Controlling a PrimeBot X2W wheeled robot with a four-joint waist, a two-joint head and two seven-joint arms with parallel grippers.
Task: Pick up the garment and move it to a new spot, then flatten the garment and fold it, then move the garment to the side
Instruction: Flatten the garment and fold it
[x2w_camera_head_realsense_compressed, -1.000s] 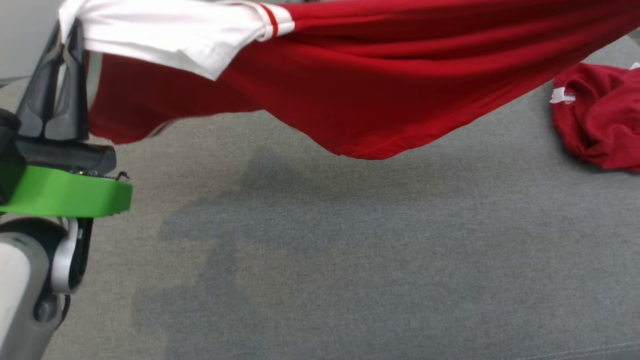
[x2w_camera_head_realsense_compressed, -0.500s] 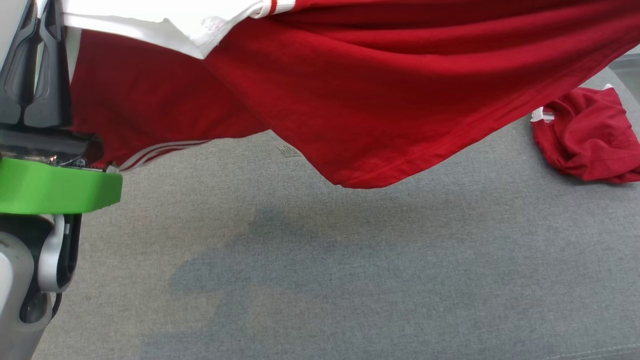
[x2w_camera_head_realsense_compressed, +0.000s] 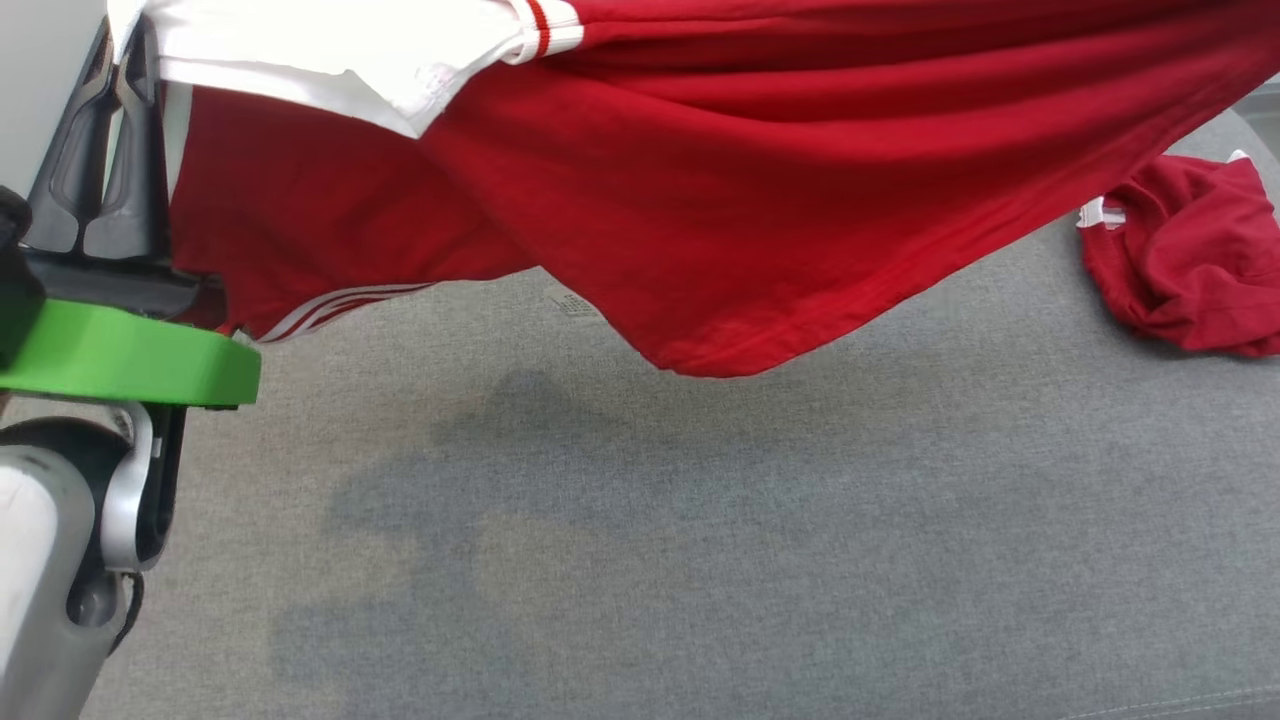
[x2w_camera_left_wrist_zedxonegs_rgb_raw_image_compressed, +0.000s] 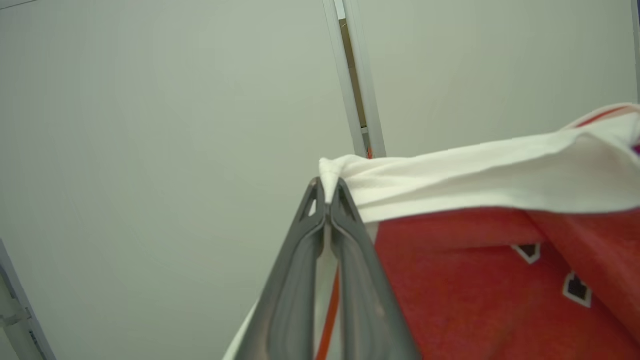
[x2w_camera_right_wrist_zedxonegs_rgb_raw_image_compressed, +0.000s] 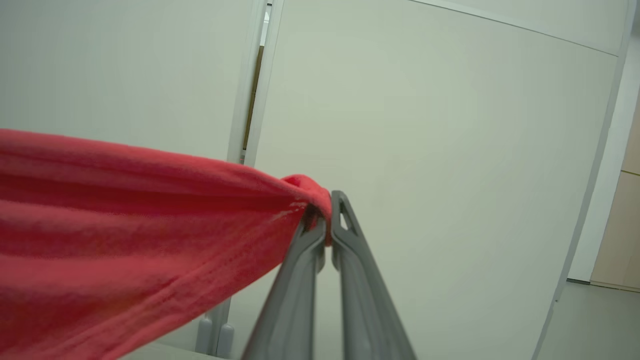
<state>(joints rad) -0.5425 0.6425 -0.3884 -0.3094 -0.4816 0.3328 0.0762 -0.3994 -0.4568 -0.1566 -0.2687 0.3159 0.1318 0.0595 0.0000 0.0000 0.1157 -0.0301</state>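
Clamped tight, both pairs of jaws are gripping the garment (x2w_camera_head_realsense_compressed: 750, 200): we are pinching its white corner (x2w_camera_left_wrist_zedxonegs_rgb_raw_image_compressed: 334, 172) in our left gripper (x2w_camera_left_wrist_zedxonegs_rgb_raw_image_compressed: 327, 192) and a bunched red edge (x2w_camera_right_wrist_zedxonegs_rgb_raw_image_compressed: 300, 187) in our right gripper (x2w_camera_right_wrist_zedxonegs_rgb_raw_image_compressed: 327, 207). We are holding it stretched in the air above the grey fabric surface (x2w_camera_head_realsense_compressed: 800, 580), its red middle sagging lowest and casting a shadow (x2w_camera_head_realsense_compressed: 520, 480) beneath. White stripes (x2w_camera_head_realsense_compressed: 330, 305) are showing near the left gripper's base. A second, crumpled red garment (x2w_camera_head_realsense_compressed: 1180, 260) is lying on the surface at the right, well apart.
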